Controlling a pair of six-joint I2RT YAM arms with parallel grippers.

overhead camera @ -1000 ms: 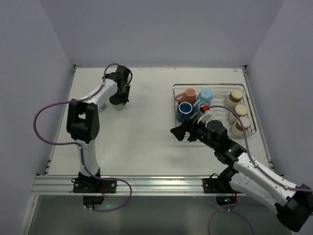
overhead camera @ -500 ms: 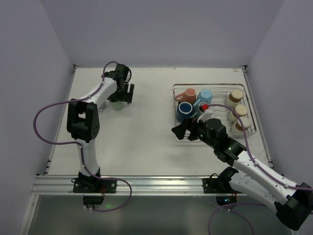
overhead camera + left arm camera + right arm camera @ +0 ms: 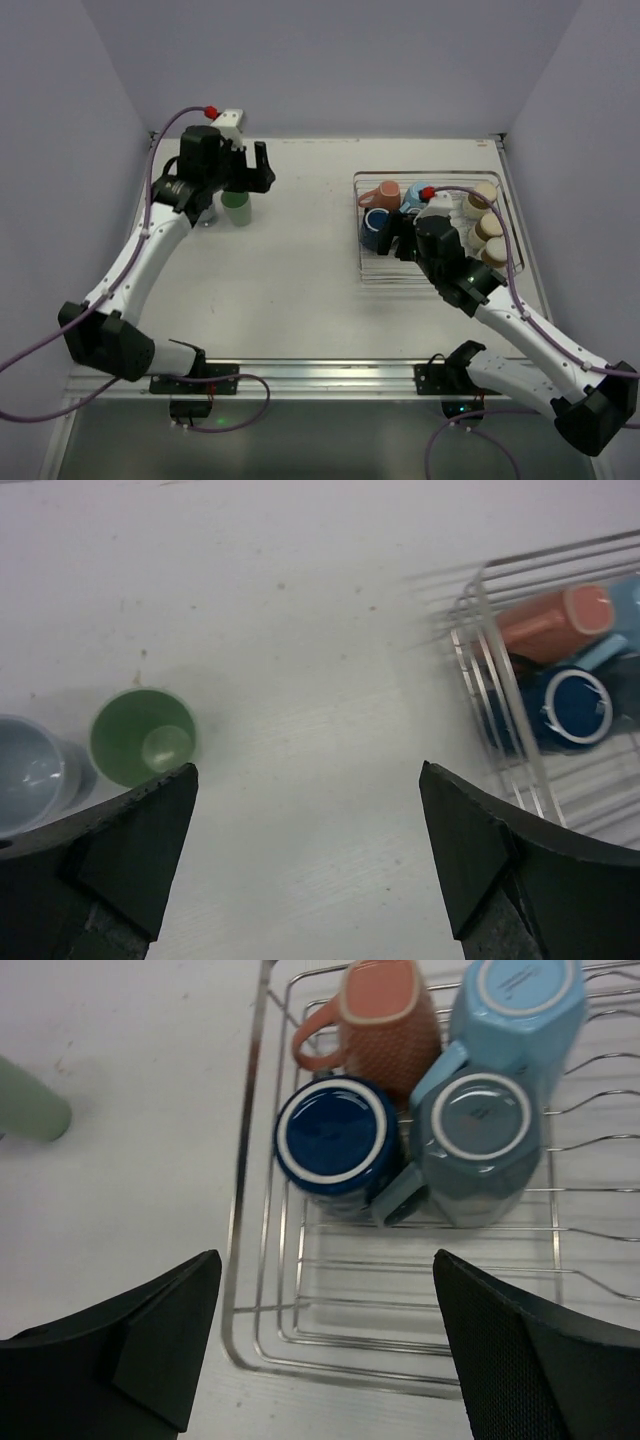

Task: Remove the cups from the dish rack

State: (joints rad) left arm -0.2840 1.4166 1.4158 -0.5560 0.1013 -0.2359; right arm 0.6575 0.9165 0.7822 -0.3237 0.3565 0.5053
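One change, left pincer open, seemingly lifted off green cup

Soft even light, dish rack blurred

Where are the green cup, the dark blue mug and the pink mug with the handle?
green cup (image 3: 143,742): left wrist view, inside its open mouth.
dark blue mug (image 3: 332,1132): right wrist view, the round end facing the camera.
pink mug (image 3: 388,1030): right wrist view, its textured side.
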